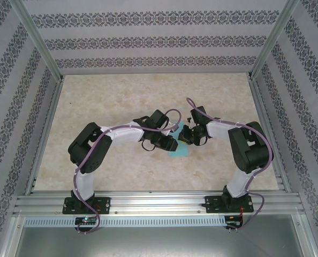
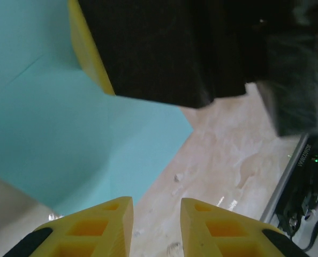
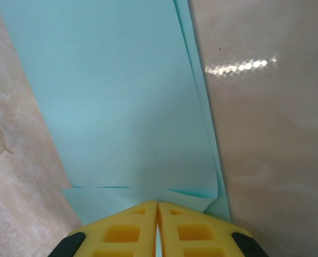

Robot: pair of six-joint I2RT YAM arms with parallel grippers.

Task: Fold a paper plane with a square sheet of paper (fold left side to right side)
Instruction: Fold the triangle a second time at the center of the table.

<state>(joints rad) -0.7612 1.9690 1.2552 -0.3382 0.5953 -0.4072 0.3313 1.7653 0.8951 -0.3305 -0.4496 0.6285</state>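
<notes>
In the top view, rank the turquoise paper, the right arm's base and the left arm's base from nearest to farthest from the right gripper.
1. turquoise paper: under the right gripper's fingertips, mid-view.
2. right arm's base: bottom right of the view.
3. left arm's base: bottom left, clearly farthest.

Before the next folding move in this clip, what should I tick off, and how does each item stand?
1. Right hand: the gripper's nearly shut tips rest on the paper about midway along it: ok.
2. Free hand: the left gripper stands open, with bare table between its fingers: ok.
3. Layer edges matched: not ok. Two edges run slightly offset in the right wrist view.
4. Paper lying flat: cannot tell.
5. Room between the grippers: little. They nearly meet in the top view.
</notes>
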